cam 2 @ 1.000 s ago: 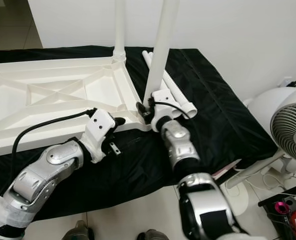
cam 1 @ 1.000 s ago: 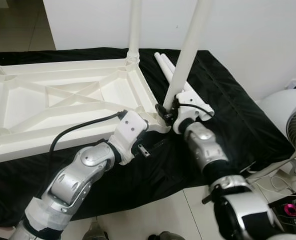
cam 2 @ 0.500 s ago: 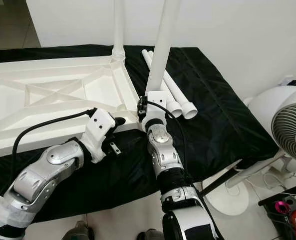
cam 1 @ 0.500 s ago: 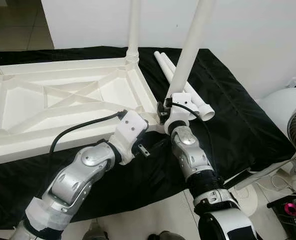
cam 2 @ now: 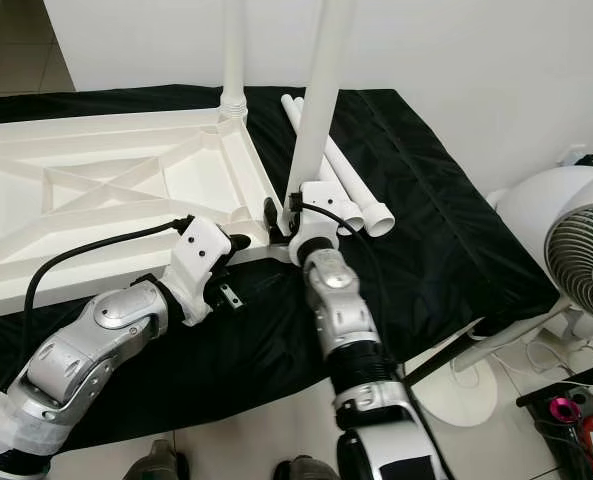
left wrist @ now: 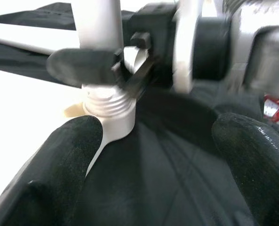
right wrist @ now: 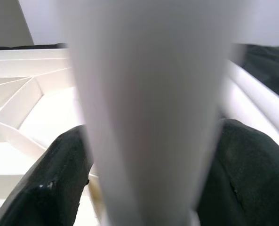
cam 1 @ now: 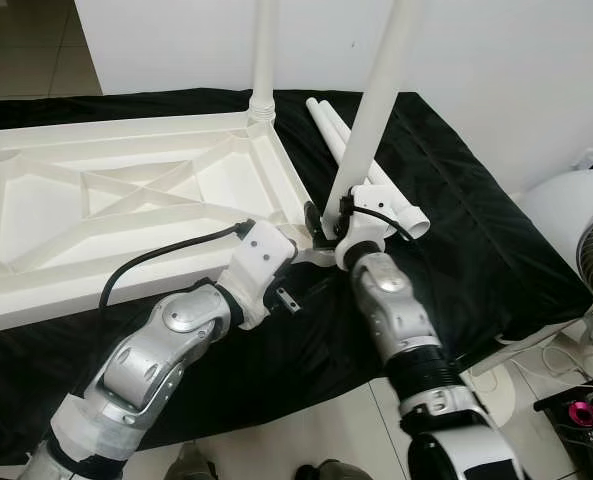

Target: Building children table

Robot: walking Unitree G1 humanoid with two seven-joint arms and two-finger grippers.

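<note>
The white plastic tabletop point(cam 1: 126, 215) lies upside down on a black cloth. One white leg point(cam 1: 262, 60) stands upright in its far right corner. A second leg point(cam 1: 378, 110) stands slightly tilted at the near right corner, its threaded end point(left wrist: 108, 101) at the socket. My right gripper point(cam 1: 324, 222) is open around the base of this leg point(right wrist: 148, 94), one black finger point(right wrist: 59, 179) on either side. Just short of that corner sits my left gripper point(left wrist: 153, 155), open with its fingers point(left wrist: 59, 174) wide apart and nothing between them. Two loose legs point(cam 2: 341, 180) lie on the cloth behind.
A white fan point(cam 2: 576, 250) on a stand is at the right, beside the cloth's edge, with cables and a pink object point(cam 2: 561, 408) on the floor. A white wall point(cam 1: 496, 60) rises right behind the cloth. Tiled floor point(cam 1: 306, 430) lies in front.
My right forearm has swung left and then a little back around the leg's base. The left arm has held still. The camera shifted slightly.
</note>
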